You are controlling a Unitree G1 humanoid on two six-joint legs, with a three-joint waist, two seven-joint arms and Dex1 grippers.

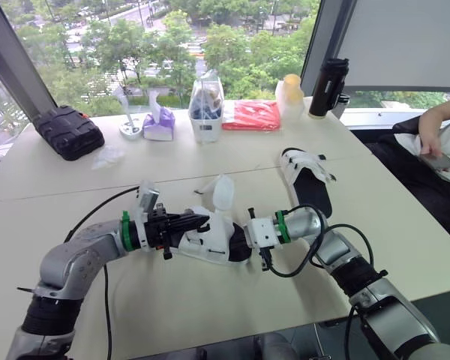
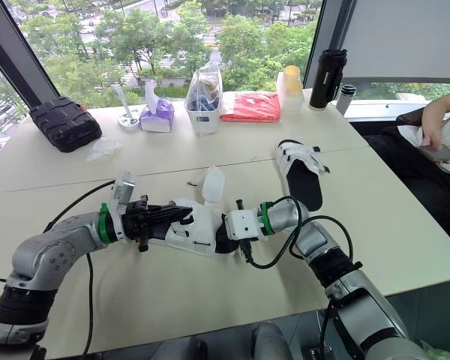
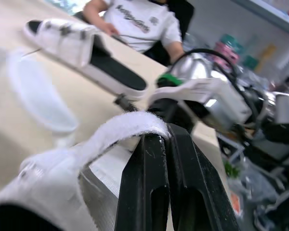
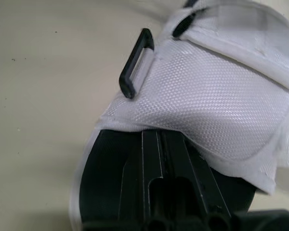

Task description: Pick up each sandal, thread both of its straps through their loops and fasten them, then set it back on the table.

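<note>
Sandal [image 1: 210,238], the nearer of a pair, lies between my two arms at the front of the table [image 1: 210,319], seen from the head camera; I cannot tell whether it rests on the top or is just lifted; my left gripper [image 1: 199,222] reaches in at one end and my right gripper [image 1: 241,241] at the other; one wide strap flap [image 1: 222,193] stands up free, so by my judgement fastening is unfinished; the other sandal [image 1: 309,180] lies well apart to the right, both straps across it, apparently fastened and set down.

Left wrist view: the two black fingers [image 3: 149,183] are closed tight on a white strap [image 3: 130,127] that arches over their tips; lettering on a seated person's shirt [image 3: 135,19] is too blurred to read.

Right wrist view: the fingers [image 4: 151,159] lie pressed together, tucked under the white mesh upper [image 4: 216,101]; I see nothing pinched between them; a black loop [image 4: 135,62] stands empty, so threading remains; no brand is readable.
</note>
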